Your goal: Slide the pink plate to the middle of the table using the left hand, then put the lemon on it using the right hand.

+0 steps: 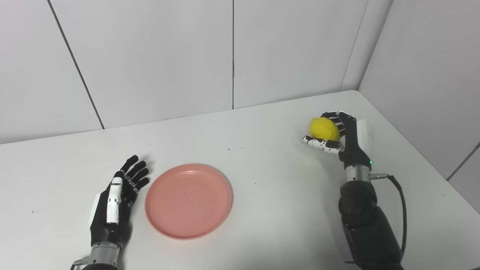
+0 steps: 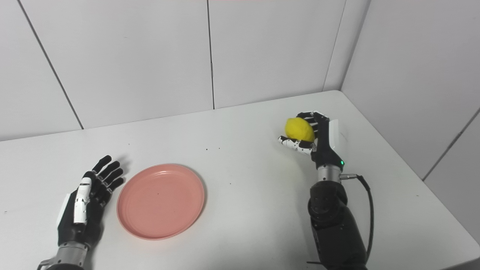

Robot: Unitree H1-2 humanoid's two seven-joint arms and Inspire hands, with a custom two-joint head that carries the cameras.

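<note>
The pink plate (image 1: 188, 200) lies flat on the white table (image 1: 270, 157), left of the middle and toward the front. My left hand (image 1: 118, 198) is open, fingers straight, just left of the plate's rim and apart from it. My right hand (image 1: 339, 137) is shut on the yellow lemon (image 1: 324, 129) at the far right of the table; whether the lemon is clear of the tabletop I cannot tell. The same scene shows in the right eye view, with the plate (image 2: 161, 200), the left hand (image 2: 88, 198), the lemon (image 2: 299, 129) and the right hand (image 2: 318, 138).
White wall panels stand behind the table and along its right side, meeting at the back right corner (image 1: 354, 90). The table's right edge (image 1: 431, 165) runs close to my right arm. A black cable (image 1: 401, 210) loops beside the right forearm.
</note>
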